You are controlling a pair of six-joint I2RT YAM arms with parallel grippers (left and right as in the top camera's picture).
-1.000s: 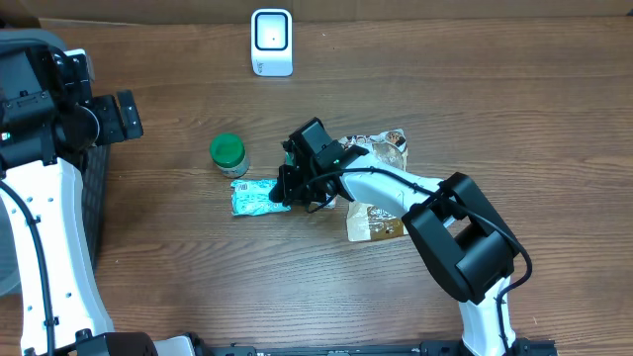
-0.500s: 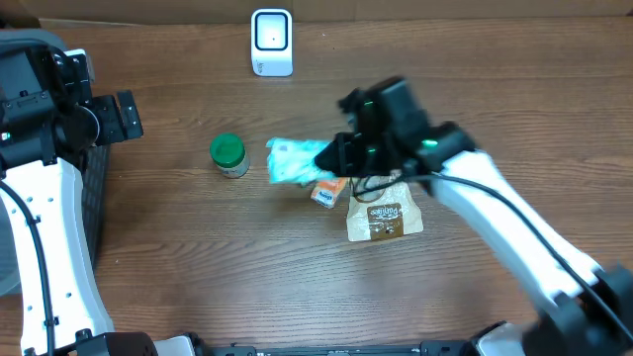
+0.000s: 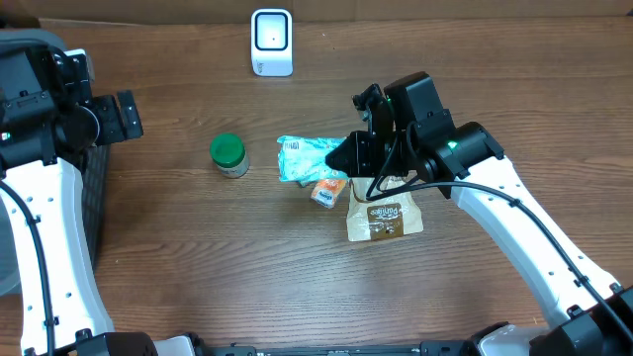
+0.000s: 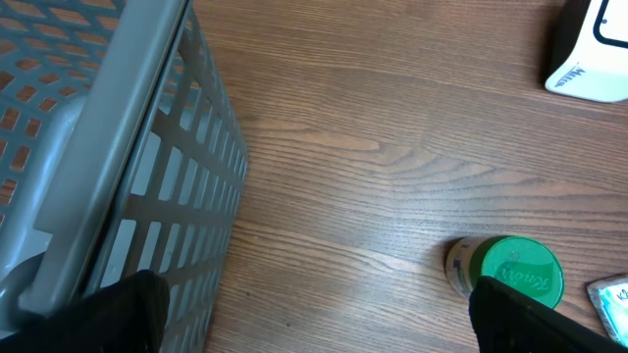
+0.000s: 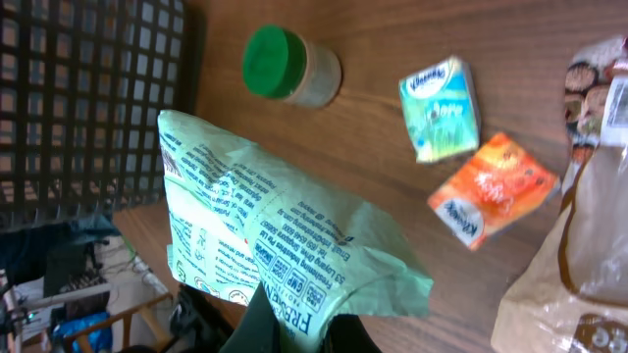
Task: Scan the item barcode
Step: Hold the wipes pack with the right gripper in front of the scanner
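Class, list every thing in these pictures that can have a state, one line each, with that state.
left pincer, open, holding nothing.
right pincer, shut on the green packet.
green packet, held up off the table by one end.
jar, green lid on, standing.
brown bag, lying flat on the table.
orange sachet, lying on the table.

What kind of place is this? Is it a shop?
Probably a pretend shop checkout on a wooden table, not a real store. There's a white scanner box, small groceries like a green-lidded jar and a green packet, and a grey basket at the side.
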